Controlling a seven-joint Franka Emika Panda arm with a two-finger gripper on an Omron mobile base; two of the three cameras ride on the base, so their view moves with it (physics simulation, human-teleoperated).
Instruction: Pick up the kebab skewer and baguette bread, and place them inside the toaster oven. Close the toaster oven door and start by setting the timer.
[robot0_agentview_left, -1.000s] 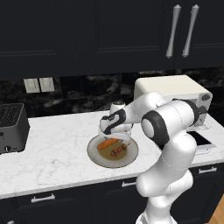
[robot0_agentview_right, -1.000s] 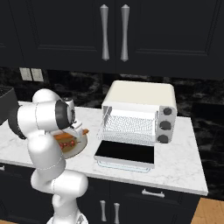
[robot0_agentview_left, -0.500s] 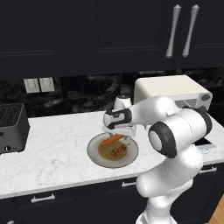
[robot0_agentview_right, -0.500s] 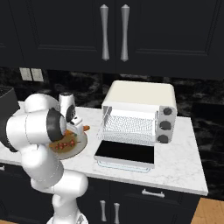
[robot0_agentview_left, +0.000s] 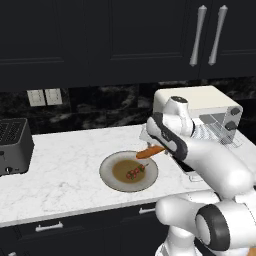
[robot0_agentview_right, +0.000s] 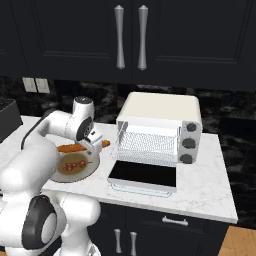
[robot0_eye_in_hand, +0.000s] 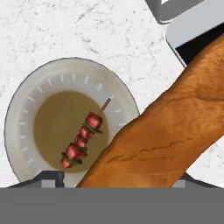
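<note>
My gripper (robot0_agentview_left: 151, 144) is shut on the baguette bread (robot0_agentview_left: 150, 152), an orange-brown loaf held level just above the right rim of the plate (robot0_agentview_left: 107, 175). The hand view has the baguette bread (robot0_eye_in_hand: 166, 135) lying slantwise across its lower right. The kebab skewer (robot0_eye_in_hand: 82, 141) lies in the plate's brown well, seen too as the kebab skewer (robot0_agentview_right: 74, 165). To the right stands the cream toaster oven (robot0_agentview_right: 160, 112), its rack bare. The toaster oven door (robot0_agentview_right: 142, 175) lies folded down flat on the counter. My gripper (robot0_agentview_right: 89, 145) hangs left of that door.
A dark grey slot toaster (robot0_agentview_left: 12, 145) sits at the counter's far left. Three round knobs (robot0_agentview_right: 189, 142) run down the oven's right side. Dark cabinets hang above. White marble counter (robot0_agentview_left: 65, 165) stretches between the plate and the slot toaster.
The gripper has risen off the plate with the baguette in it and carried it to the right, from over the well to over the right rim. The skewer has stayed put.
</note>
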